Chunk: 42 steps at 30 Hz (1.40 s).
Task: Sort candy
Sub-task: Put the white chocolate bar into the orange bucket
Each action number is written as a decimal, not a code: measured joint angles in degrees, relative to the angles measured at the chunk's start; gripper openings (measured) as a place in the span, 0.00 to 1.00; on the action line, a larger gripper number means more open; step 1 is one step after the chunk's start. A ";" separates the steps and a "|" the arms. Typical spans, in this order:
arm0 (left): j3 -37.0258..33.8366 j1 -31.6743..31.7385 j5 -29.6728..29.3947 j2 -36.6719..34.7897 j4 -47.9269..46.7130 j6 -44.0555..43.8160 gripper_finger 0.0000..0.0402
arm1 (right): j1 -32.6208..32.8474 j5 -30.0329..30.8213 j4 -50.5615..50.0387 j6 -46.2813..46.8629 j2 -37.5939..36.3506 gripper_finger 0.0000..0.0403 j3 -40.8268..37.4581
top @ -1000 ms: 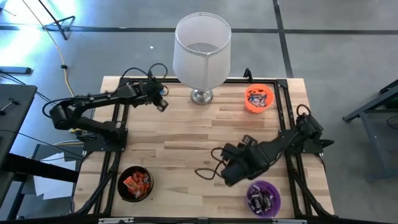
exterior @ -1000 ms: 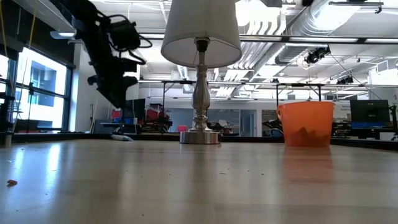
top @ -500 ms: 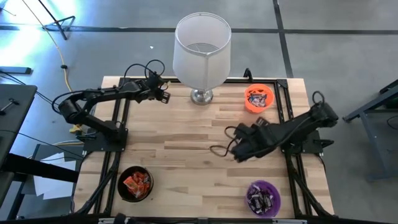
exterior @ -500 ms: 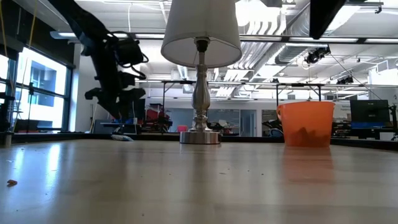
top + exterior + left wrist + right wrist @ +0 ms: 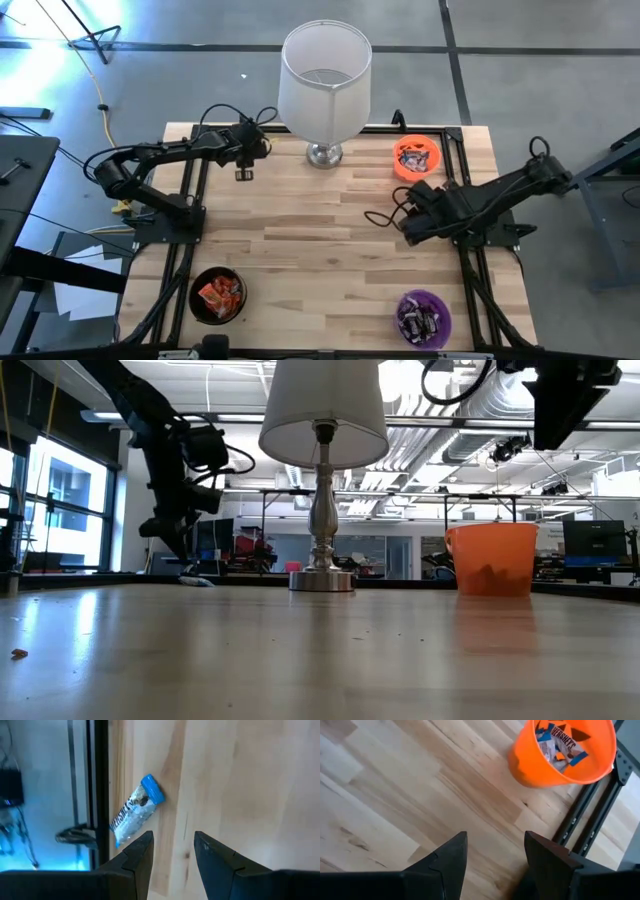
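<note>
Because the blue-and-white candy lies right at the counter edge beside the black frame rail, the empty, part-open left gripper could nudge it off; the right gripper, about half open, waits near the orange bowl.

A lamp stands at the far edge of my table. An orange bowl sits near it; black and purple bowls sit at the near edge.
</note>
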 joint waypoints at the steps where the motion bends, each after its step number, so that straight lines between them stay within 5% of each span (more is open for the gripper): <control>1: 0.00 0.00 -0.02 0.00 0.02 1.87 0.33 | 0.04 -0.02 0.27 0.30 -0.30 0.48 -0.48; 10: 0.00 0.00 0.61 0.00 1.62 16.95 0.33 | 0.10 0.58 1.22 -0.21 -0.65 0.48 -1.56; 16: 0.00 -0.42 1.53 0.00 1.22 12.77 0.33 | 0.00 2.61 1.22 -1.72 -0.65 0.48 -1.56; 23: 0.00 -1.75 10.84 0.50 1.77 10.61 0.33 | -1.04 3.36 1.27 -2.78 -0.65 0.48 -1.56; 35: 0.97 1.09 -0.69 12.63 10.31 13.66 0.33 | -1.06 3.79 1.74 -2.58 -0.65 0.48 -1.56; 42: 2.27 1.12 0.70 13.44 11.23 15.60 0.33 | -1.06 3.79 2.14 -2.74 -0.62 0.48 -1.56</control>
